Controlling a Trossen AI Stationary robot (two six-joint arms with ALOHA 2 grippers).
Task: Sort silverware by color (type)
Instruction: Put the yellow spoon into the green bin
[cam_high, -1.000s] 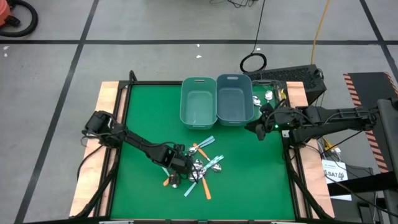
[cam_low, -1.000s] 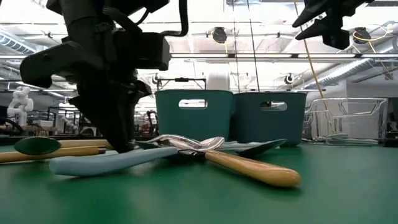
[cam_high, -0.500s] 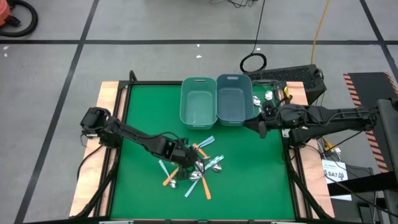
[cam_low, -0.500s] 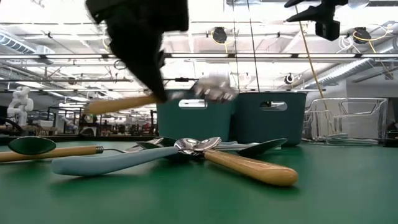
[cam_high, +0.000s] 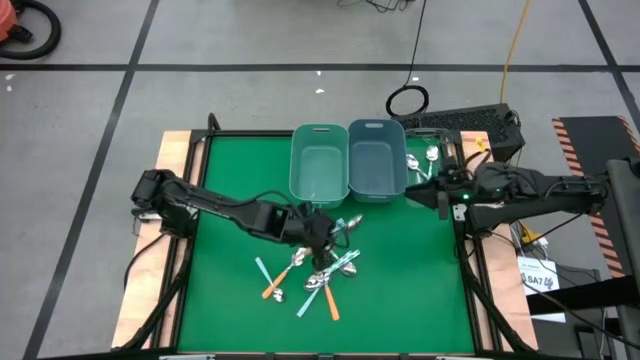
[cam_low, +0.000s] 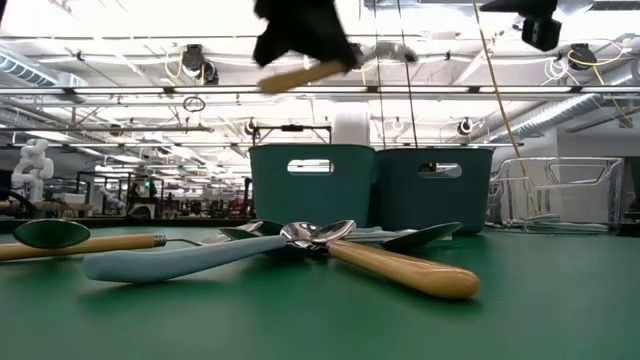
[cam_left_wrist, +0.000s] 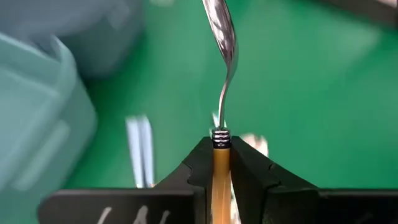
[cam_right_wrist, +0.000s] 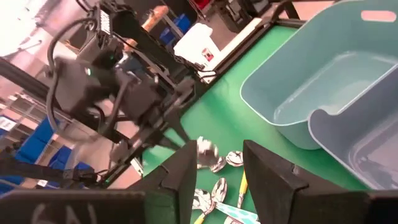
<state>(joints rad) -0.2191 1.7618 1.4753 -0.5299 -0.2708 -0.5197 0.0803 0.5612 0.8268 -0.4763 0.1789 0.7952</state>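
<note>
A: Where is the left gripper (cam_high: 318, 238)?

B: Above the green bench (cam_high: 230, 190), just in front of the lighter teal bin (cam_high: 319, 165) and over the far edge of the spoon pile (cam_high: 318, 272). Its fingers (cam_left_wrist: 254, 176) are pressed together on the orange-handled spoon (cam_left_wrist: 222, 93), pinching the handle right behind the metal collar.

A: How does that spoon sit?

B: The shiny bowl sticks out ahead of the fingertips, clear of the bench. In the low view it hangs high up, handle and bowl (cam_low: 330, 68) roughly level, well above the two bins.

A: And the rest of the silverware?

B: Scattered on the bench in a loose heap, orange, light blue and teal-green handles crossing one another. Close to the low camera, a light blue handle (cam_low: 170, 262) and an orange one (cam_low: 405, 270) meet at their metal bowls. A few more spoons (cam_high: 422, 158) lie in a clear container just to the right of the darker bin (cam_high: 376, 160).

A: The right gripper (cam_high: 438, 198)?

B: It hovers by the bench's right edge, beside the darker bin and near those few spoons. Its fingers (cam_right_wrist: 267, 171) are spread apart with nothing between them.

A: The bins?

B: Side by side, touching, at the far middle of the bench. The lighter one looks bare inside.
</note>
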